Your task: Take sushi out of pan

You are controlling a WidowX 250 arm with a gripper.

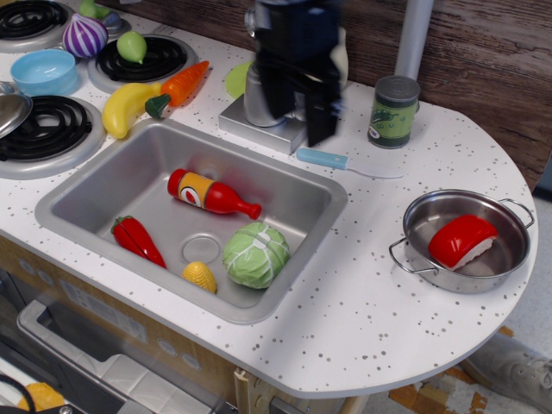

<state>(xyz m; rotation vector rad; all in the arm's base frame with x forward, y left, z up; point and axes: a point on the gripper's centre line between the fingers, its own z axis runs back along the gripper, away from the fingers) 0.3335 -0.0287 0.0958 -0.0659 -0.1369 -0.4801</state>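
Observation:
The sushi (pixel 461 240), a glossy red top on a white base, lies inside the pan (pixel 448 207), a shallow steel pot with two loop handles at the right end of the white counter. My gripper (pixel 299 128) is black and motion-blurred. It hangs above the back rim of the sink in front of the faucet, far left of the pan. Its two fingers stand apart with nothing between them.
The sink (pixel 121 185) holds a ketchup bottle (pixel 211 193), a red chili (pixel 136 240), a cabbage (pixel 256 254) and a corn piece (pixel 199 277). A blue knife (pixel 345 161) and a green can (pixel 394 110) lie between gripper and pan. A banana (pixel 123 108), a carrot (pixel 183 84) and a blue bowl (pixel 43 71) are at left.

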